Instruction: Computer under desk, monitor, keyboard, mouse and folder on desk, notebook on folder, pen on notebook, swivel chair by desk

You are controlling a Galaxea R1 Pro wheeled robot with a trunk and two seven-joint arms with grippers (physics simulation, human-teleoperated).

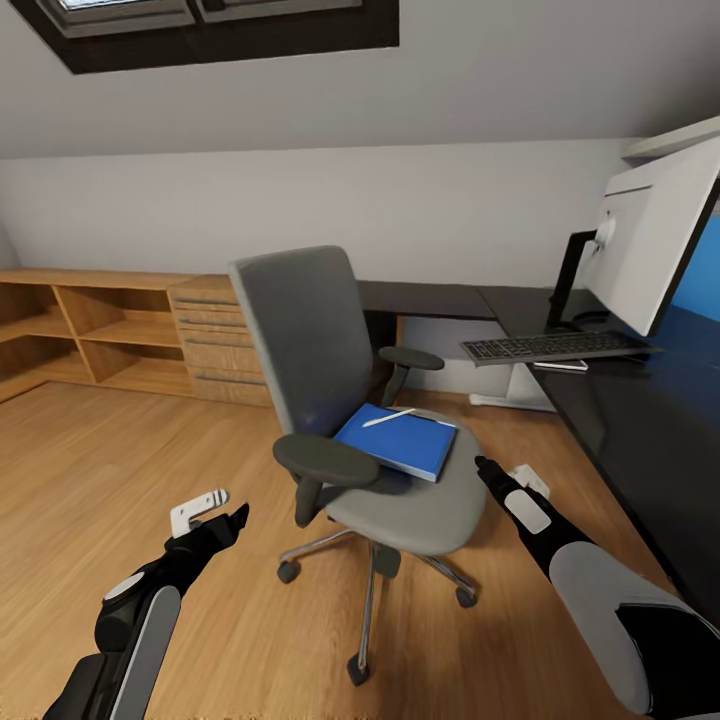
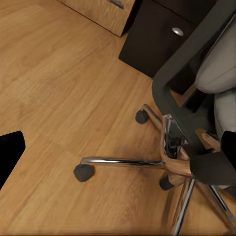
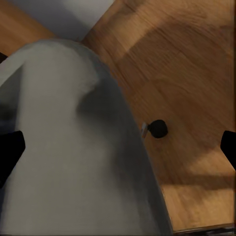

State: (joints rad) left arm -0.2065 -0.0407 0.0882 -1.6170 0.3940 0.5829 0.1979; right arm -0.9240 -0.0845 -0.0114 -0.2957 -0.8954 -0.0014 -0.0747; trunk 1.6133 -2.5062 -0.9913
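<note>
Lying flat on swivel chair (image 1: pixel 400 490) seat, folder (image 1: pixel 396 441), pen (image 1: pixel 389 417) angled toward desk (image 1: pixel 640 420)

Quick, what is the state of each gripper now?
Left gripper: open, holding nothing.
Right gripper: open, holding nothing, near the swivel chair seat.

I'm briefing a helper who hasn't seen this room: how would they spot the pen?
Find the grey swivel chair in the middle of the wood floor, in front of the black desk. On its seat lies a blue folder. The pen is the thin white stick lying on top of that folder, the only white thing on the chair.
</note>
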